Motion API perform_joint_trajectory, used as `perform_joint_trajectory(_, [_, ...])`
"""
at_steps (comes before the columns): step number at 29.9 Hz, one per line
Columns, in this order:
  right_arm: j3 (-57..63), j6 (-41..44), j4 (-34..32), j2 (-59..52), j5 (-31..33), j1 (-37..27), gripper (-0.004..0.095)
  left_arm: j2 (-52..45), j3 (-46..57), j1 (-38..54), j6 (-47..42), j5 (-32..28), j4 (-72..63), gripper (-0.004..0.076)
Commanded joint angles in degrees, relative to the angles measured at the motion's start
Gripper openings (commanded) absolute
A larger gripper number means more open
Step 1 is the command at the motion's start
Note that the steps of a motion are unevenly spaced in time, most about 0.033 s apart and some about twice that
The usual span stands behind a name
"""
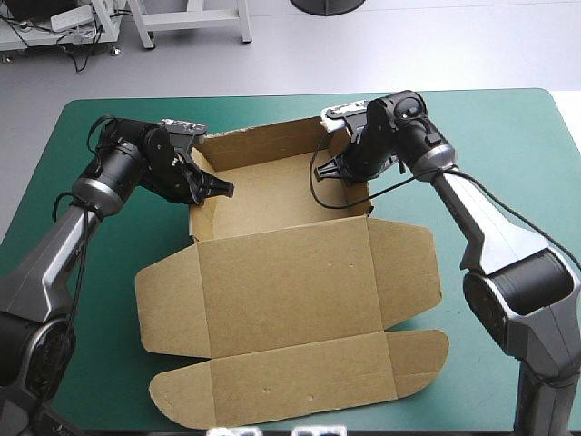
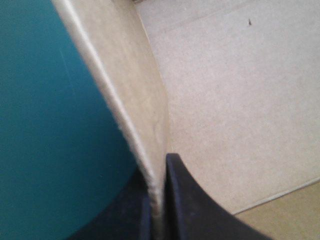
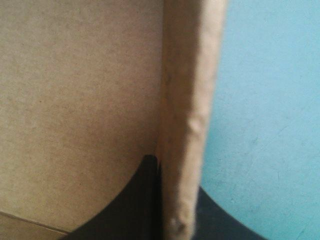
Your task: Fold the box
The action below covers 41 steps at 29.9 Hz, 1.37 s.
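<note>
The box [image 1: 281, 272], light stiff board likely bending only at its scores, is best held by its raised side walls [image 2: 125, 90], which the left hand [image 1: 216, 188] and right hand [image 1: 332, 171] each pinch.

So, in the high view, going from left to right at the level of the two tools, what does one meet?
Left tool, shut on a side wall → floor of the box → right tool, shut on the other side wall → bare teal-green cover.
</note>
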Motion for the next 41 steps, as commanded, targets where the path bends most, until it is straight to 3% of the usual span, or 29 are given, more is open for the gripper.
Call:
perform_joint_trajectory(1, [1.1,-1.8,-1.4,-3.0,1.7,-0.3,-0.0016,-1.7,-2.0,0.0,1.7,2.1,3.9,-0.0010])
perform_joint_trajectory(7, [7.2,-0.2,-2.3,-3.0,1.7,-0.2,-0.0017,1.6,-2.0,0.0,2.7,7.8,3.6,-0.0010])
perform_joint_trajectory(32, [12.7,2.8,-7.0,-3.0,1.7,-0.2,-0.0017,9.7,-1.8,-5.1,-0.9,7.1,9.1,-0.0010])
perform_joint_trajectory(41, [12.9,2.1,-5.5,-3.0,1.7,-0.2,-0.0016,9.7,-1.8,-5.1,-1.2,7.5,9.4,-0.0009])
